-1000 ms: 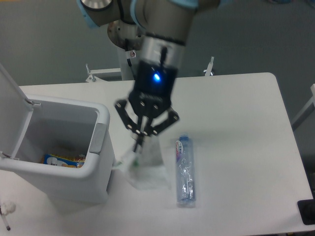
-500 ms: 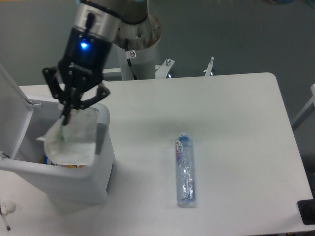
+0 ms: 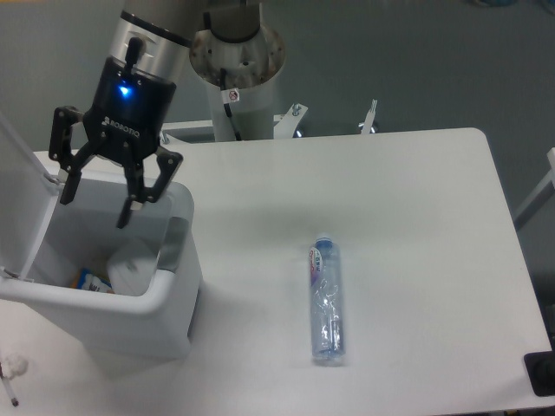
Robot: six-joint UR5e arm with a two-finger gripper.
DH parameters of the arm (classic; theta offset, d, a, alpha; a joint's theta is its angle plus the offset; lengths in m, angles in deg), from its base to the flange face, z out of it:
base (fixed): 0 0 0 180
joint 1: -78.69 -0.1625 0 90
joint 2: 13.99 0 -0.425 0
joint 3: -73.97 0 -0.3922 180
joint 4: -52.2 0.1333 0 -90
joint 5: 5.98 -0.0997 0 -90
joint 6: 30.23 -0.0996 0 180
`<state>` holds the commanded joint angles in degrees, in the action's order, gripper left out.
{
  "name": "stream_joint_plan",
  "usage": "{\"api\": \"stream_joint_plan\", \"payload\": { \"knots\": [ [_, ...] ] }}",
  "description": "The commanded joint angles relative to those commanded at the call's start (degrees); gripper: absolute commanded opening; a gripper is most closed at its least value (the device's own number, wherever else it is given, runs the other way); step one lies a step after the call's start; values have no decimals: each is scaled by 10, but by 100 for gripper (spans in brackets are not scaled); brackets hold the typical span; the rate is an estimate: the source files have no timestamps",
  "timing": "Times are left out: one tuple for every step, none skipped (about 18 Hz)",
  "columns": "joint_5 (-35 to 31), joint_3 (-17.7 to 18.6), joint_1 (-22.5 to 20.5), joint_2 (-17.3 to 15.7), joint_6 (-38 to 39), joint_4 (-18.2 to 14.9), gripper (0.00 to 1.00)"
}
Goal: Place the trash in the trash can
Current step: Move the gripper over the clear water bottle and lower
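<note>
The gripper (image 3: 95, 208) hangs over the open trash can (image 3: 178, 286) at the table's left, its two fingers spread wide apart and holding nothing. Inside the bin, the crumpled whitish wrapper (image 3: 132, 267) lies beside a blue-and-yellow packet (image 3: 90, 280), so that item looks finished with. What remains is the crushed clear plastic bottle (image 3: 326, 299), lying flat on the white table (image 3: 416, 217) well apart from the bin, off to the gripper's right in the camera view and nearer the front edge. Its long axis runs almost straight from the far side toward the near side, with the bluish cap at the far end, pointing toward the arm's base (image 3: 236, 52), and the flattened body trailing toward the front edge. A pick would likely close across the narrow width, fingers lined up crosswise to that axis.
</note>
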<state>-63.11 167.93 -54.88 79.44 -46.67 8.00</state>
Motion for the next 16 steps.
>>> {"api": "stream_joint_plan", "payload": {
  "knots": [
    [1,0,-24,3,3,0,100],
    [1,0,-46,11,2,0,100],
    [1,0,-67,23,2,0,100],
    [1,0,-89,32,-1,0,100],
    [1,-1,-108,46,-3,0,100],
    [-1,-4,-124,66,-3,0,100],
    [-3,-9,-136,85,-5,0,100],
    [-3,-11,-149,104,-10,0,100],
    [-4,-18,-157,121,-13,0,100],
    [-13,-27,-158,140,-14,-2,100],
    [-27,-34,-158,155,-15,-4,100],
    [-51,-39,-158,176,-17,-7,100],
    [-64,-38,-158,186,-17,-11,100],
    [-75,-40,-156,197,-18,-17,100],
    [-85,-47,-154,210,-19,-25,100],
    [-93,-55,-151,221,-19,-44,100]
  ]
}}
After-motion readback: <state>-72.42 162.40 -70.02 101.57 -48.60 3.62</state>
